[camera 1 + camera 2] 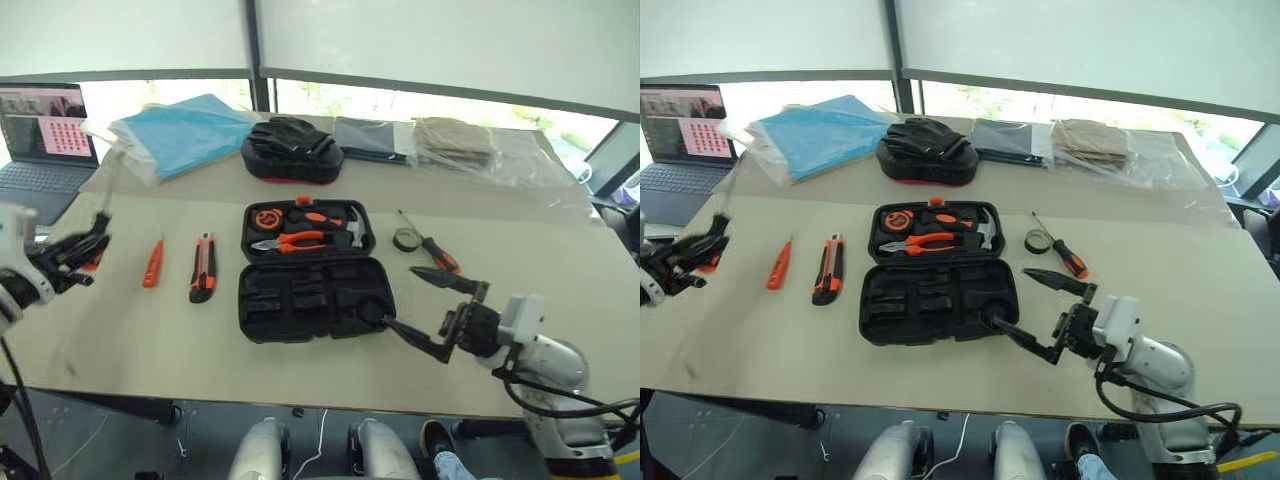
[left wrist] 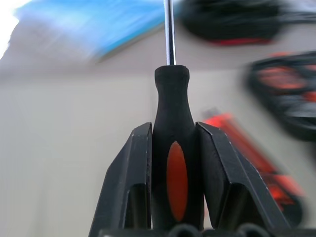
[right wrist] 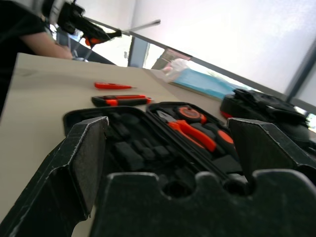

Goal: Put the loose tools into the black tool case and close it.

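Note:
The black tool case [image 1: 312, 300] lies open mid-table, its far half holding pliers, a hammer and a tape measure, its near half showing bare slots. My left gripper [image 1: 88, 245] hangs over the table's left end, shut on a black-and-orange screwdriver [image 2: 172, 98] whose shaft points away from the wrist. A small orange screwdriver [image 1: 152, 264] and a utility knife [image 1: 202, 268] lie left of the case. A tape roll [image 1: 405, 240] and another screwdriver [image 1: 432, 246] lie to its right. My right gripper [image 1: 400, 296] stands open at the case's near right corner, holding nothing.
A black red-trimmed pouch with gloves [image 1: 292, 150] sits behind the case. A blue folder in plastic [image 1: 180, 130] and bagged cloths [image 1: 455, 140] line the back edge. A laptop [image 1: 40, 130] stands at the far left. The table's front edge runs just below the case.

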